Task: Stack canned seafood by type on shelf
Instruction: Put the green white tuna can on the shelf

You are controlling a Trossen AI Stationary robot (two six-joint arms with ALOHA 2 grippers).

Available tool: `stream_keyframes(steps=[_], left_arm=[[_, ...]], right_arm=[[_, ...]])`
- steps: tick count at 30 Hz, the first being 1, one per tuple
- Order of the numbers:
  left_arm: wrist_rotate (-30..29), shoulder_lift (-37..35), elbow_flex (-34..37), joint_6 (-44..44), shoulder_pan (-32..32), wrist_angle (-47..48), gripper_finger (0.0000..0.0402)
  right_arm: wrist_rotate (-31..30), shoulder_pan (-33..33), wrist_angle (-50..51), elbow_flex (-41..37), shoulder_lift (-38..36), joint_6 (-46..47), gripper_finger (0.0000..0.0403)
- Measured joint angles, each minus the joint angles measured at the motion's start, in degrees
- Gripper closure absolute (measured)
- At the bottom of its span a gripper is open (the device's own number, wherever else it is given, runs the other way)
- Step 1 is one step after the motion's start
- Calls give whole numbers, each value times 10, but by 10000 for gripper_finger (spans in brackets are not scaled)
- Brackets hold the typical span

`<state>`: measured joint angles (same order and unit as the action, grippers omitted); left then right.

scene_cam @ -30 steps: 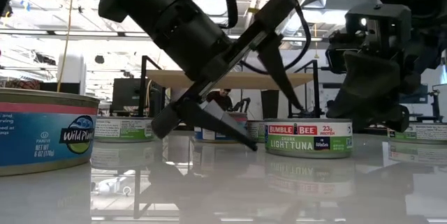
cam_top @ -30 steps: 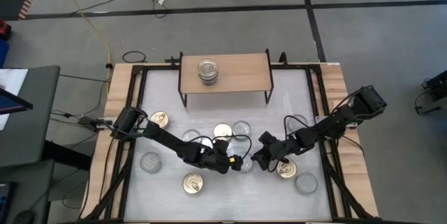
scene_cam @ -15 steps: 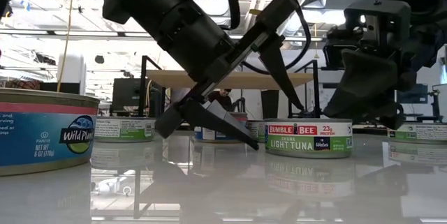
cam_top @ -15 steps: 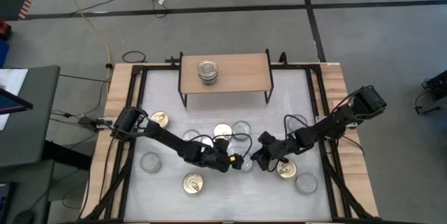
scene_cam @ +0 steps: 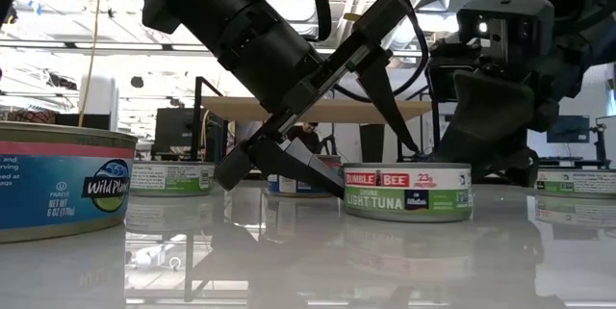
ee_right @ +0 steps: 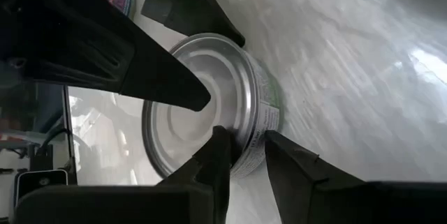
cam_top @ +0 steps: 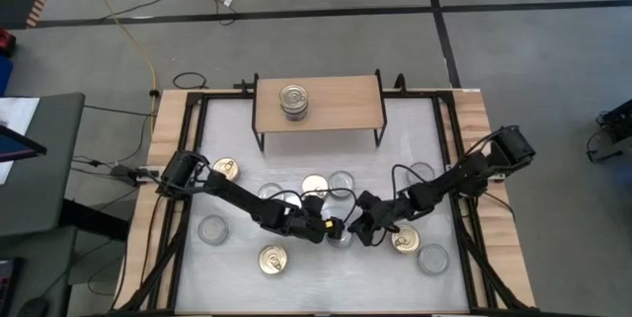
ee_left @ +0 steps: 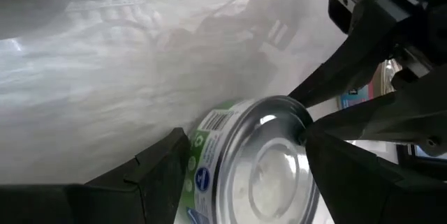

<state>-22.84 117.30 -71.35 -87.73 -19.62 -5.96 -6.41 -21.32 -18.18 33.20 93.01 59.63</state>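
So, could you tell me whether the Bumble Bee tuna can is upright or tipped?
Upright: the tuna can sits flat on the table, label level.

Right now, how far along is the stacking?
Done: one stack of tins on the shelf. In hand: tuna can on the table, left tool open around it, right tool pinching its rim. Left: that can plus the other loose tins.

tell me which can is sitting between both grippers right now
The green-labelled light tuna can with the plain silver lid, mid-table: the left gripper brackets it and the right gripper touches its rim. The other cans on the table stand free.
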Motion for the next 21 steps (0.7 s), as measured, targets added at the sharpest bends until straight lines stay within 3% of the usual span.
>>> stream_keyframes(steps=[9, 21], left_arm=[[26, 0, 0, -10, 0, 3, 127], [98, -1, 0, -93, -6, -12, 127]], right_arm=[[1, 1, 11, 3, -1, 0, 315], [1, 0, 12, 2, -1, 14, 348]])
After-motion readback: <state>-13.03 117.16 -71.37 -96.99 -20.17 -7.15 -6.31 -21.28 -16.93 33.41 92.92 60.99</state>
